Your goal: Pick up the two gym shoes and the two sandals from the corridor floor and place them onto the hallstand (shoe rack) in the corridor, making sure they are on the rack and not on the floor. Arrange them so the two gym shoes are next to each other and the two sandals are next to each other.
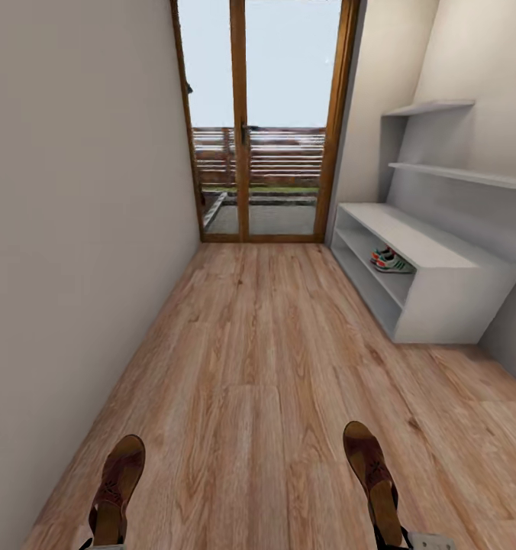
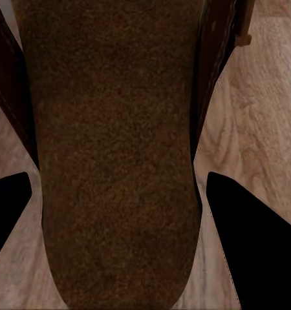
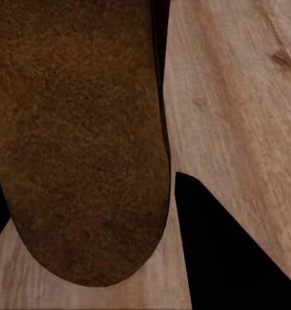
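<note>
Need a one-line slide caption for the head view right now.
Both sandals, left and right, carried toward the hallstand, gym shoes already shelved.

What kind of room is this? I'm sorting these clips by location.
Most likely a home entrance corridor: narrow, with wood-plank floor, a wood-framed glass door at the far end opening onto a fenced outdoor area, and a light-grey shoe rack with wall shelves, gym shoes on its shelf.

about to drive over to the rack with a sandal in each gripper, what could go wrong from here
1. Each sandal sticks out well past its gripper, so a toe might clip the hallstand on approach.
2. The gym shoes already occupy part of the middle shelf; a sandal pushed in there could knock them.
3. The wrist views show mostly sole, so aiming the placement may be difficult.
</note>
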